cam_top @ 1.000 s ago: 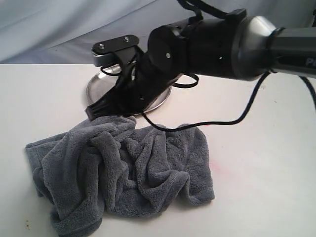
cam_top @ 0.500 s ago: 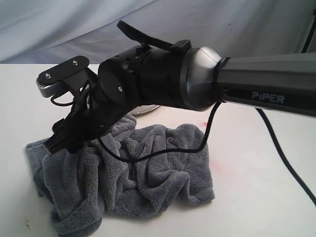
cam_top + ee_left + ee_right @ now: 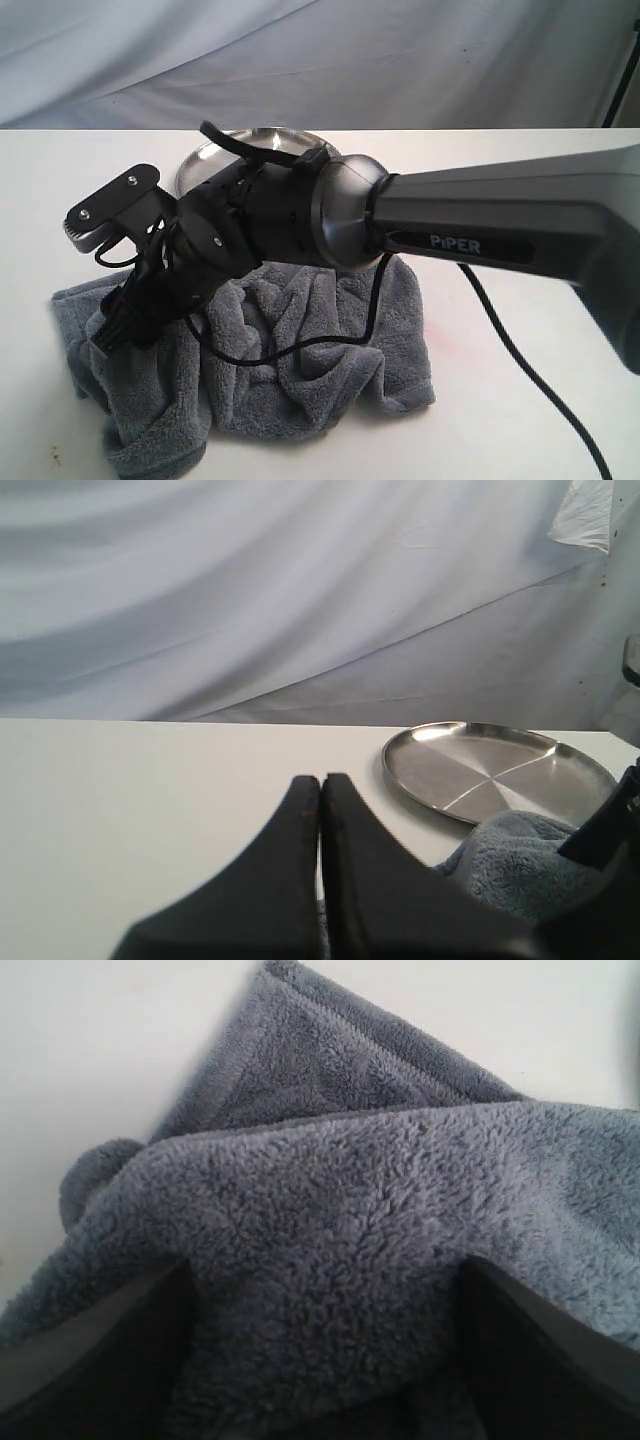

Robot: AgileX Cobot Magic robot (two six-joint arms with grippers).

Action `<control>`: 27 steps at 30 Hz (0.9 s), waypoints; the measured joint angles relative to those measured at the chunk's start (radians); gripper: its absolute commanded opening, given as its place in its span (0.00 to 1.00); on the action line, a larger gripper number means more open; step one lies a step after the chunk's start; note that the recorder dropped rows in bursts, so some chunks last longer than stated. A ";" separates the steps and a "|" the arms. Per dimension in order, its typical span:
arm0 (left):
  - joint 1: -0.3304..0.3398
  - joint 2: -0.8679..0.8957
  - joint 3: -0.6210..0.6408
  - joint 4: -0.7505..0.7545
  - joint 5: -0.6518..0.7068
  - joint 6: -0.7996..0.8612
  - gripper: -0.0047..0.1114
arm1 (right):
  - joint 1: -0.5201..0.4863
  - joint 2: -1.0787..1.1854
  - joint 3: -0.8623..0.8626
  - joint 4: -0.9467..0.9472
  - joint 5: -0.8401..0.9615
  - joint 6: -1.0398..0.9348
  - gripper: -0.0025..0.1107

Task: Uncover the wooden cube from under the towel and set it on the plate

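Observation:
The dark grey towel [image 3: 310,350] lies crumpled on the white table in the exterior view. No wooden cube shows in any view. Behind the towel sits the silver plate [image 3: 212,152], partly blocked by the right arm. My right gripper [image 3: 115,335] has reached across to the towel's left part and is open, its fingers [image 3: 505,1345] spread wide with towel pile [image 3: 330,1210] bulging between them. The left wrist view shows my left gripper [image 3: 320,782] shut and empty, well above the table, with the plate [image 3: 495,775] and a towel fold [image 3: 525,865] beyond it.
The right arm's black cable [image 3: 500,330] trails over the towel and the table on the right. A faint pink stain [image 3: 445,340] marks the table beside the towel. A pale cloth backdrop [image 3: 320,60] hangs behind the table's far edge.
The right arm swung from above the plate leftward and down onto the towel's left part, uncovering the far rim of the plate. The towel's left folds are pressed under the gripper.

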 measured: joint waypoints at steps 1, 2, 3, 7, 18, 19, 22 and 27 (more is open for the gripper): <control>0.000 0.000 0.000 0.000 0.000 0.000 0.05 | 0.000 0.001 -0.002 -0.002 0.000 0.000 0.56; 0.000 0.000 0.000 0.000 0.000 0.000 0.05 | 0.000 0.001 -0.002 -0.003 0.000 -0.002 0.54; 0.000 0.000 0.000 0.000 0.000 0.000 0.05 | 0.000 0.002 -0.002 -0.003 0.000 -0.002 0.52; 0.000 0.000 0.000 0.000 0.000 0.000 0.05 | 0.000 0.004 -0.004 -0.017 0.011 -0.002 0.38; 0.000 0.000 0.000 0.000 0.000 0.000 0.05 | 0.000 0.004 -0.011 -0.021 0.040 -0.002 0.02; 0.000 0.000 0.000 0.000 0.000 0.000 0.05 | 0.000 0.002 -0.011 -0.021 0.043 -0.002 0.02; 0.000 0.000 0.000 0.000 0.000 0.000 0.05 | 0.002 -0.009 -0.011 -0.021 0.059 -0.002 0.02; 0.000 0.000 0.000 0.000 0.000 0.000 0.05 | 0.011 -0.072 -0.009 -0.021 0.111 -0.002 0.02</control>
